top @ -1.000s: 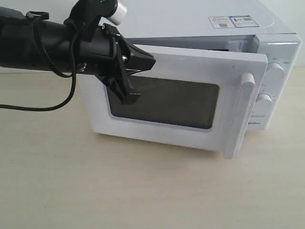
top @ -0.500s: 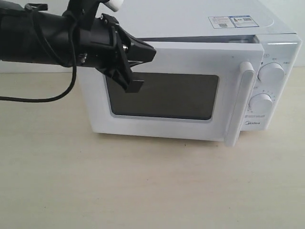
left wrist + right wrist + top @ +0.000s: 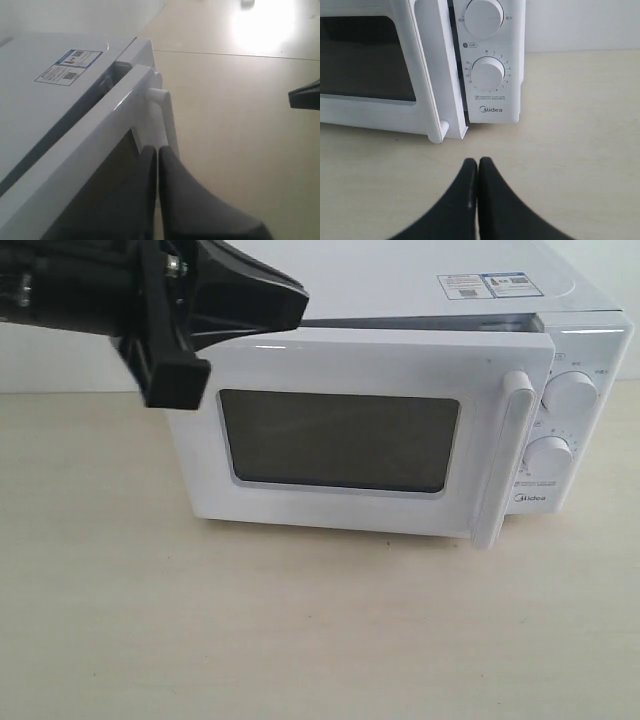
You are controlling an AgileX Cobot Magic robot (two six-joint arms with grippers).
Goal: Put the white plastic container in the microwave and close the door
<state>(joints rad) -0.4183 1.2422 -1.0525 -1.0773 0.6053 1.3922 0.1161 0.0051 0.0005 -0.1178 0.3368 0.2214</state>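
Observation:
The white Midea microwave (image 3: 400, 290) stands on the table with its door (image 3: 350, 360) still slightly ajar; the dark window (image 3: 340, 440) and vertical bar handle (image 3: 505, 455) face me. The white plastic container is hidden from every view. My left gripper (image 3: 295, 302) is shut and empty, hanging near the door's upper left corner; whether it touches the door I cannot tell. In the left wrist view its tips (image 3: 157, 150) point along the door front toward the handle (image 3: 165, 115). My right gripper (image 3: 478, 162) is shut and empty, low over the table in front of the knob panel (image 3: 487, 72).
Two round knobs (image 3: 570, 395) sit on the microwave's right panel and stickers (image 3: 488, 285) lie on its top. The beige tabletop (image 3: 300, 630) stretches in front. A black gripper tip (image 3: 306, 95) shows at the edge of the left wrist view.
The door swung from partly open to nearly closed. The left gripper then drew back up and to the left, away from the window area.

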